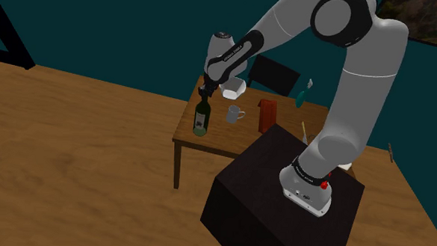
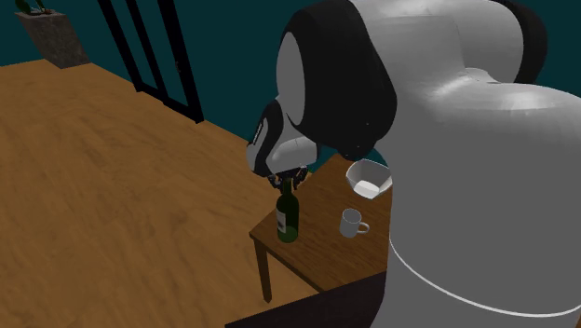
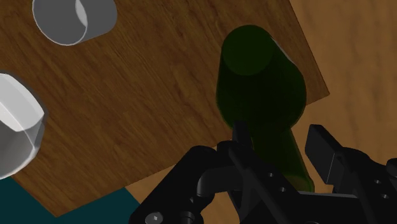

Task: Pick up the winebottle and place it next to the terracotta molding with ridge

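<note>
While gripper [image 1: 205,90] gapes around winebottle [image 1: 201,118] neck; wooden table [image 1: 218,141], plank floor [image 1: 74,151], teal walls [image 1: 123,33].

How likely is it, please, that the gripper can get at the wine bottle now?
Probably yes: the open gripper straddles the wine bottle at its neck; mug and bowl stand clear.

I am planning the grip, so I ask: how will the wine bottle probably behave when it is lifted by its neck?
The green wine bottle looks rigid and smooth, so it may slip. Tall on a narrow base, near the table corner, it could tip if nudged.
</note>
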Robot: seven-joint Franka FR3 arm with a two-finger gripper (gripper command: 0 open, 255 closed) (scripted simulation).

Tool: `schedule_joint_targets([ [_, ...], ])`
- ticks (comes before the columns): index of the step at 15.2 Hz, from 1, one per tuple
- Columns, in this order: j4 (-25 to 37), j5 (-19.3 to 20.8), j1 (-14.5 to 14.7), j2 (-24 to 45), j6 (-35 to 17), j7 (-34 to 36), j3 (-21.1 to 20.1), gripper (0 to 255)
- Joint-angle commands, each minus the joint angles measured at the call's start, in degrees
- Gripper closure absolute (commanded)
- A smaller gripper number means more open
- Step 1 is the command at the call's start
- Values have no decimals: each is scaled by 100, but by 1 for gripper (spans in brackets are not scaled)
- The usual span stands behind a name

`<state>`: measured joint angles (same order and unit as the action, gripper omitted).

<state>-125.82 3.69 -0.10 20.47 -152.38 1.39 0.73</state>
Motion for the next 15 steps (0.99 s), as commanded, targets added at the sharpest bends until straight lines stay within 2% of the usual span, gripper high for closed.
schedule_joint_targets([
  [1, 7, -10, -7, -133, 138, -17, -4, 255],
  [15, 146, -65, -17, -941, 1084, -83, -28, 255],
])
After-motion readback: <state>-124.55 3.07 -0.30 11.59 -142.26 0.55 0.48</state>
